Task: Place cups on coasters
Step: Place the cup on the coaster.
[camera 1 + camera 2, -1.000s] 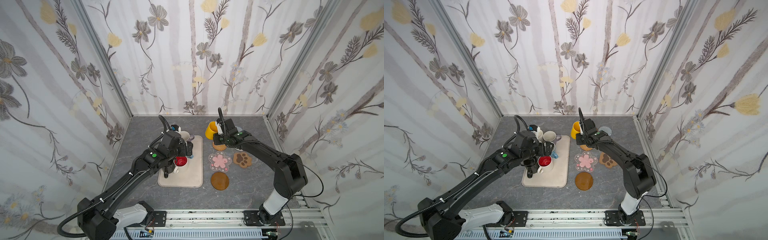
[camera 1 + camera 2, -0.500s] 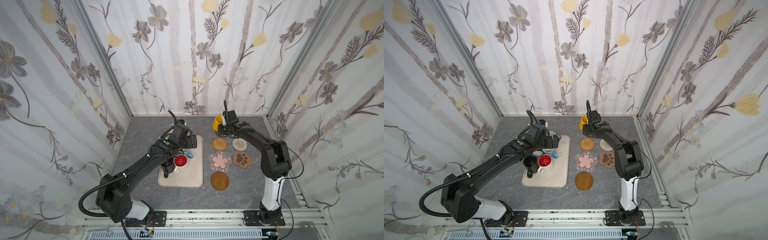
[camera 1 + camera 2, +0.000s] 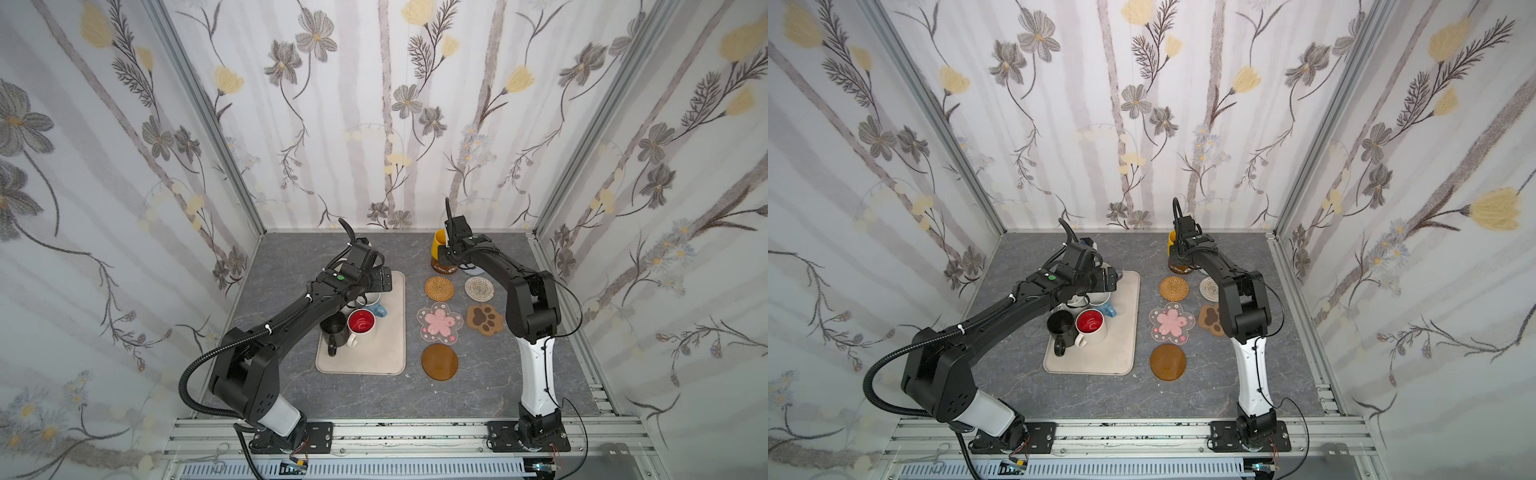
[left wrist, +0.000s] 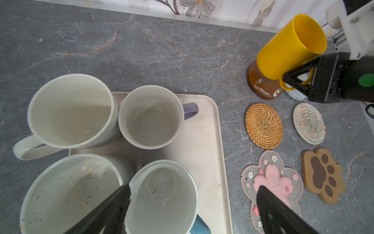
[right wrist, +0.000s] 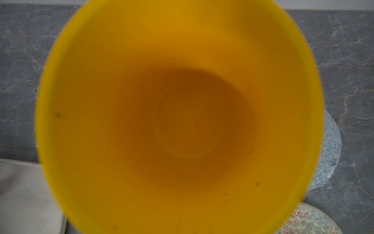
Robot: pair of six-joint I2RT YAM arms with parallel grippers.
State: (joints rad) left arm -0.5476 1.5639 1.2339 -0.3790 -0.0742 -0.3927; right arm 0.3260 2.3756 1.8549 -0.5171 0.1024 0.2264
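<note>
The grey marbled tabletop (image 3: 374,395) bears a beige tray (image 3: 386,349) and, beside it, seven coasters (image 3: 439,361).

The mug (image 4: 283,48) is yellow, the disc (image 4: 259,85) beneath it brown with white scuffs, the straw mat (image 4: 264,125) golden, the cloth mat (image 4: 309,123) pale with coloured zigzags, the paw mat (image 4: 322,175) tan with dark brown pads, the flower mat (image 4: 271,174) clear with pink petals, the tray (image 4: 202,145) beige, the tabletop (image 4: 141,50) grey and veined.

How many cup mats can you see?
7: far brown disc under the yellow mug, grey round half hidden beside it, golden woven round, beige woven round, pink flower, brown paw, near brown disc.
</note>
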